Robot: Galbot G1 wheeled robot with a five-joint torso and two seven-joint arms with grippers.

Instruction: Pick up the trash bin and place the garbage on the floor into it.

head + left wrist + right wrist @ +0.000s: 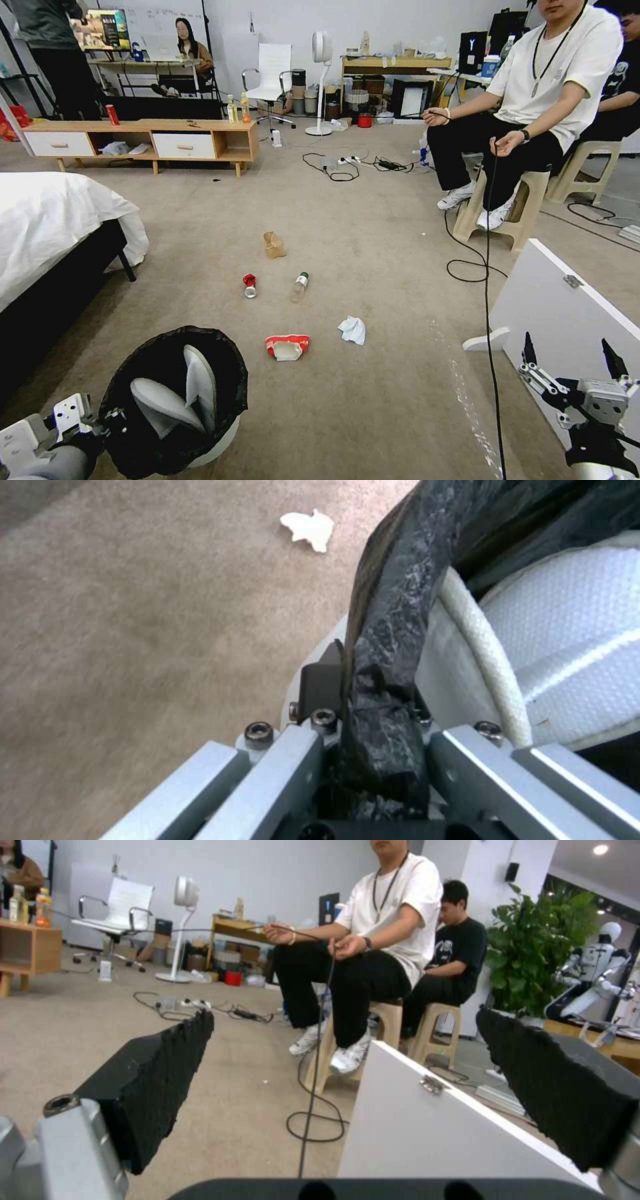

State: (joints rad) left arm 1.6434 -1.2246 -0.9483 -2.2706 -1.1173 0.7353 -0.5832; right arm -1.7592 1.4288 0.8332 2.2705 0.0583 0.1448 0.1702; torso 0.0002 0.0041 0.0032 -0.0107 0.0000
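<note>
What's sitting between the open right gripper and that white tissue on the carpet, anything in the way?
The white board's foot stands on the carpet between them. The right gripper hangs open beside the leaning white board, and the tissue lies on bare floor. A black cable hangs close by the gripper on the tissue's side. The left gripper holds the trash bin.

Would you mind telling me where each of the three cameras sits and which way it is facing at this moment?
Head view: high on the robot, facing forward and down over the floor and garbage; left gripper and right gripper show at the lower corners.
Left wrist view: on the left arm, along its fingers clamped on the trash bin rim.
Right wrist view: low, level across the room between open fingers.
Shared: head and left wrist views both show the bin.
</note>
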